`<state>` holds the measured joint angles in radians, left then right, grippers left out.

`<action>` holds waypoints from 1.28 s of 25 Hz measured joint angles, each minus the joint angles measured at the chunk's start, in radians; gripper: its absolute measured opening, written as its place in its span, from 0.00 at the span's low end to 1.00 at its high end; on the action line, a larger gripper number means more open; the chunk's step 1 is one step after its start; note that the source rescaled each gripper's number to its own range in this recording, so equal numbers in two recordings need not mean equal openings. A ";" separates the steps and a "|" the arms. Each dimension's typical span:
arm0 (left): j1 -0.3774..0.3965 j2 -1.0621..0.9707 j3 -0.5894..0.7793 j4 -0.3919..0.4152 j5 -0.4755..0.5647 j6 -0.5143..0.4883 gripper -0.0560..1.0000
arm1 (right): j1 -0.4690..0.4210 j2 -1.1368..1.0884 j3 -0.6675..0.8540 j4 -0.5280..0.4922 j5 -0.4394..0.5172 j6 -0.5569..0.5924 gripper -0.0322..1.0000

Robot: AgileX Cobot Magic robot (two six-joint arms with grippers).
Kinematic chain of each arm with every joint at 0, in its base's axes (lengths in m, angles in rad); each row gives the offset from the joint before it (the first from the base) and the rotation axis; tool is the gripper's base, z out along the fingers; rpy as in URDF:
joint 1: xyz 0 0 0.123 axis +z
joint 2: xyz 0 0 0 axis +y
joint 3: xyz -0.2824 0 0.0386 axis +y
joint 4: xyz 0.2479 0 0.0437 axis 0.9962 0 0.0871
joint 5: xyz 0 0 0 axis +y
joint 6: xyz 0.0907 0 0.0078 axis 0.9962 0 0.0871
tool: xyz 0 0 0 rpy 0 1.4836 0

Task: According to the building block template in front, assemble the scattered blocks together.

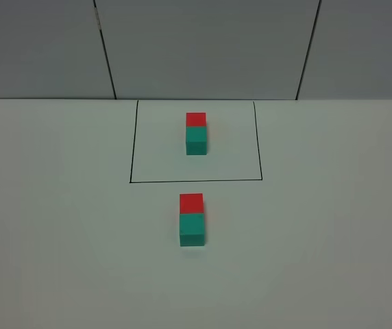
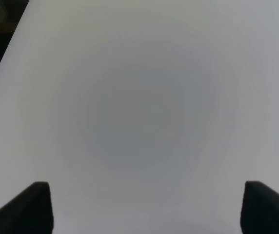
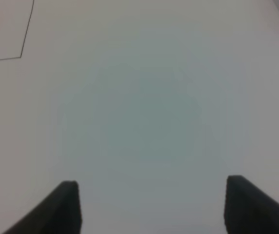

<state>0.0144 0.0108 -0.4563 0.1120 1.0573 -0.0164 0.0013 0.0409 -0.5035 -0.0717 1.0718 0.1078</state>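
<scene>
Blocks are sitting joined already: we are seeing the red cube (image 1: 191, 203) touching the teal cube (image 1: 192, 229) on the white table (image 1: 52, 226), just outside the black rectangle (image 1: 131, 144) that frames the building block template (image 1: 196, 133). The pair's long axis is running toward the template, matching its order, red farther. Our left gripper (image 2: 144, 207) and right gripper (image 3: 151, 204) are both hanging with jaws apart over bare table, gripping nothing. Neither wrist view is showing the cubes, so we are unable to judge which arm is nearer.
</scene>
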 joint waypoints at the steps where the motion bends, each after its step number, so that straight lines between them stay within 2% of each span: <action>1: 0.000 0.000 0.000 0.000 0.000 0.000 0.94 | 0.000 0.000 0.000 0.000 0.000 -0.003 0.63; 32: 0.000 0.000 0.000 0.000 0.000 0.000 0.94 | 0.000 0.000 0.000 0.000 0.000 -0.006 0.63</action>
<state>0.0144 0.0108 -0.4563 0.1120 1.0573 -0.0164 0.0013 0.0409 -0.5035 -0.0717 1.0718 0.1016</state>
